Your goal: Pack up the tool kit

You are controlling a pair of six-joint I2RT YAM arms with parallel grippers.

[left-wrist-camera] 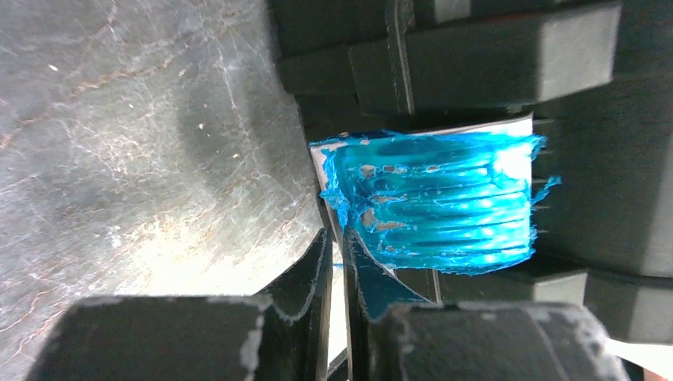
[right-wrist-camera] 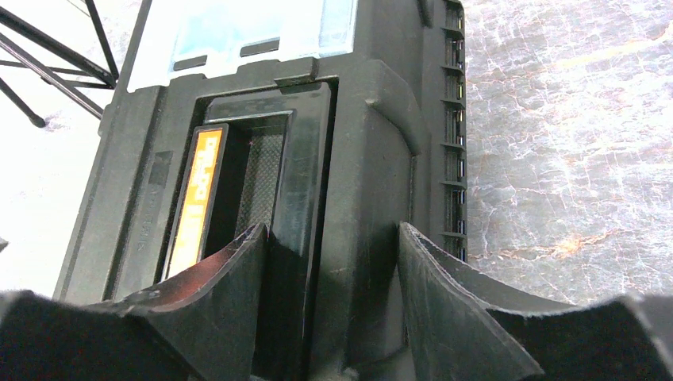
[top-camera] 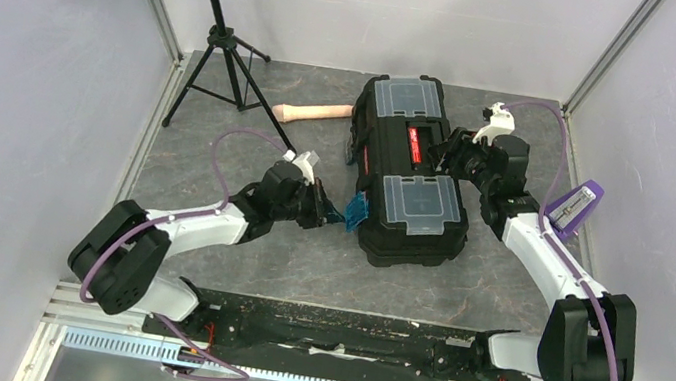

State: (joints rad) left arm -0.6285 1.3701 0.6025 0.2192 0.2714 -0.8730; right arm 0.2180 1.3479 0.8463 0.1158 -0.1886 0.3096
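With the toolbox (top-camera: 413, 184) lying closed mid-table, the step looks like fastening its near-left blue latch (left-wrist-camera: 436, 206): the left gripper (left-wrist-camera: 337, 255), fingers almost together, sits at the latch's edge, the right gripper (right-wrist-camera: 333, 266) clamps the lid ridge beside the handle (top-camera: 414, 144), and next the latch needs pressing home.

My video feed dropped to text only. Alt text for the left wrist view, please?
A ridged blue latch on the black toolbox fills the centre, scuffed and frayed at its edges. The left fingers, nearly together, point at its lower left corner, with grey tabletop on the left.
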